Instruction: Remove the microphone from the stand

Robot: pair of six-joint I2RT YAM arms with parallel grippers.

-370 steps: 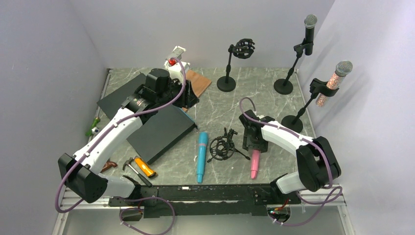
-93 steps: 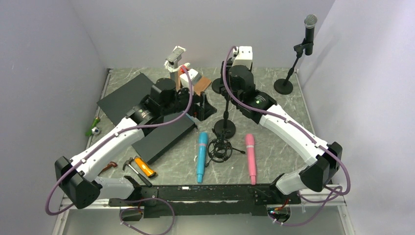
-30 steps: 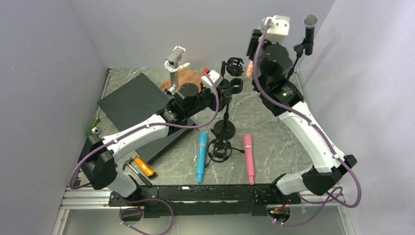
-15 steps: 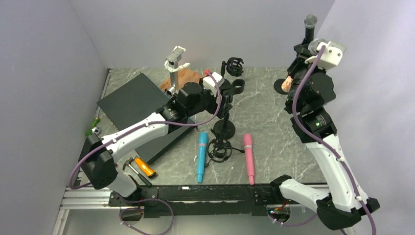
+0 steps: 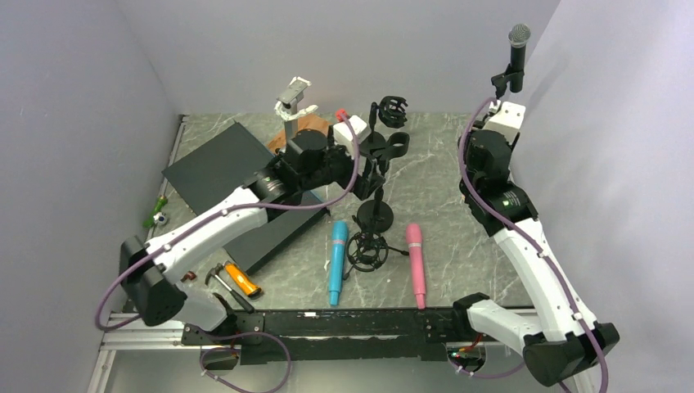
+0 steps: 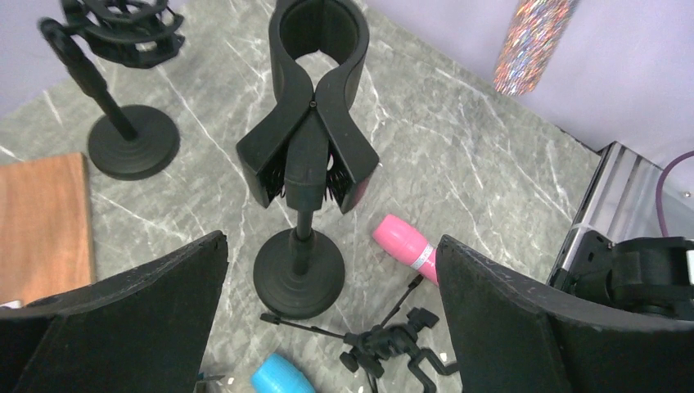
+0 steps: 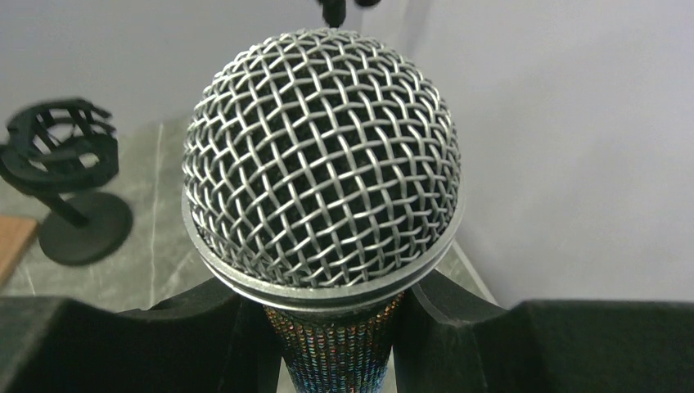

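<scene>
The glittery microphone (image 7: pixel 321 155) with a silver mesh head fills the right wrist view. My right gripper (image 7: pixel 335 327) is shut on its sparkly handle just below the head, holding it in the air at the back right. Its handle (image 6: pixel 532 41) also shows at the top of the left wrist view. The black stand (image 5: pixel 376 196) rises mid-table, its clip (image 6: pixel 315 98) empty. My left gripper (image 6: pixel 331 319) is open, fingers (image 6: pixel 123 327) wide apart, hovering just left of and above the stand (image 6: pixel 299 274). My left gripper (image 5: pixel 370 168) touches nothing.
A black microphone (image 5: pixel 517 49) sits in a tall stand at the back right. Pink (image 5: pixel 417 266) and blue (image 5: pixel 336 262) microphones and a small tripod mount (image 5: pixel 370 250) lie near the front. A shock-mount stand (image 5: pixel 391 110), wooden board (image 5: pixel 307 127), black panels (image 5: pixel 221 160) and tools (image 5: pixel 237 280) occupy the back and left.
My left gripper has opened wide and drawn slightly back from the stand. The right arm swung the microphone from high above the stand over to the back right and lower.
</scene>
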